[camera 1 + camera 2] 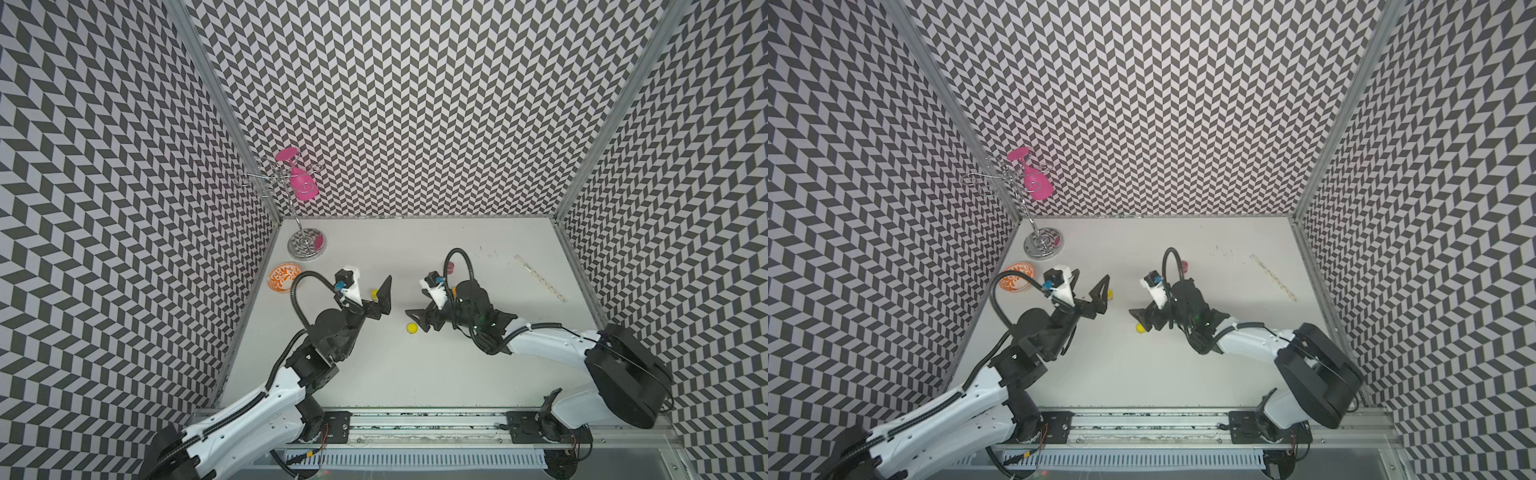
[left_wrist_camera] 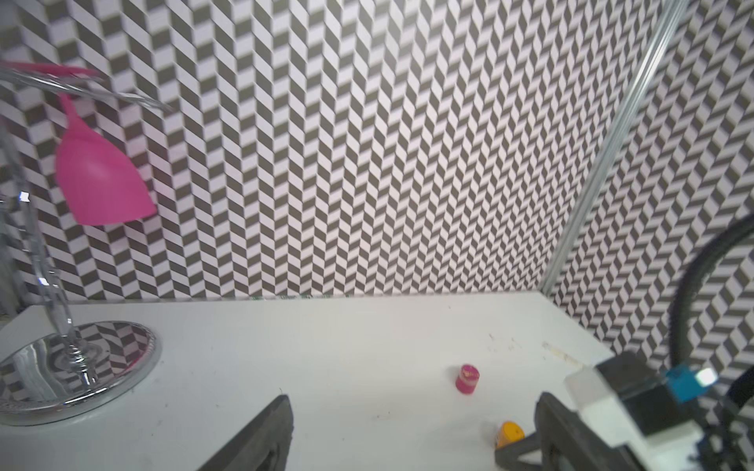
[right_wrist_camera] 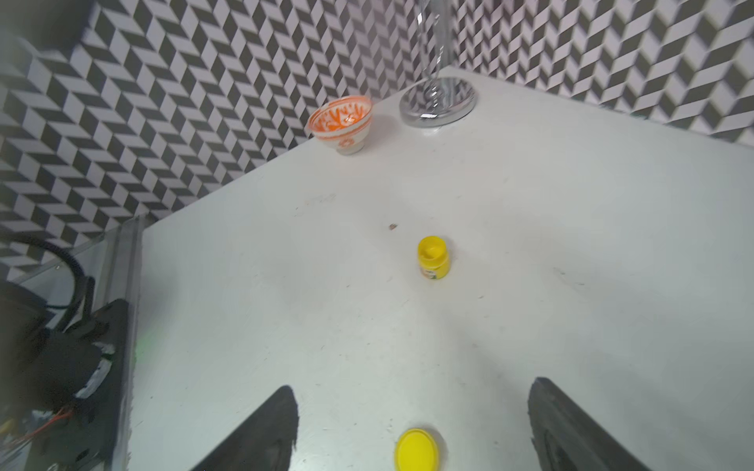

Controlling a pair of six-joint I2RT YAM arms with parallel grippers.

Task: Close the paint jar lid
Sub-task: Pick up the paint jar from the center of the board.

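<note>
**Jar uncapped, lid loose on table**

White table, lightly scuffed, with chevron walls on three sides. Left gripper is spread wide and empty, reaching in near the yellow paint jar. Right gripper is likewise spread and empty, angled down over the lid. Jar stands upright mid-table, uncapped, with yellow paint showing. Lid lies flat on the table, apart from the jar.

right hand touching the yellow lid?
Apart. The right wrist view shows the yellow lid lying on the table between the open right hand's fingers, with bare table on both sides.
</note>
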